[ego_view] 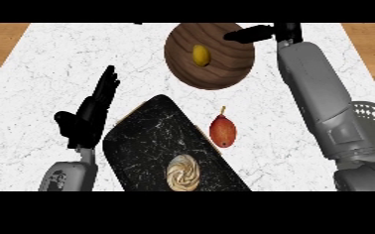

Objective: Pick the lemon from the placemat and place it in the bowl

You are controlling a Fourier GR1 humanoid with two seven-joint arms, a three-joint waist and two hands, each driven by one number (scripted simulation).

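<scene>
Already, past the mat (157, 144), the bowl (219, 74) holds the lemon (201, 55), small, light, firm and slick-skinned, best pinched across its middle, while my right hand (253, 32) hovers slack-fingered at the rim and my left (92, 111) rests open.

This is a kitchen, seen from above a white marble-patterned counter top (44, 84) with thin grey veining, edged at both upper corners by strips of warm brown wooden surface (10, 37). Food and tableware lie on it: a round dark-brown wooden bowl (223, 67) holding a small yellow lemon (201, 55), a black marbled rectangular placemat (150, 134) carrying a swirled beige pastry (183, 173), and a reddish-orange oval fruit with a short stem (222, 130) lying on the counter just beside the placemat. At the right edge shows part of a grey perforated basket-like container (363, 111), such as a colander.
</scene>
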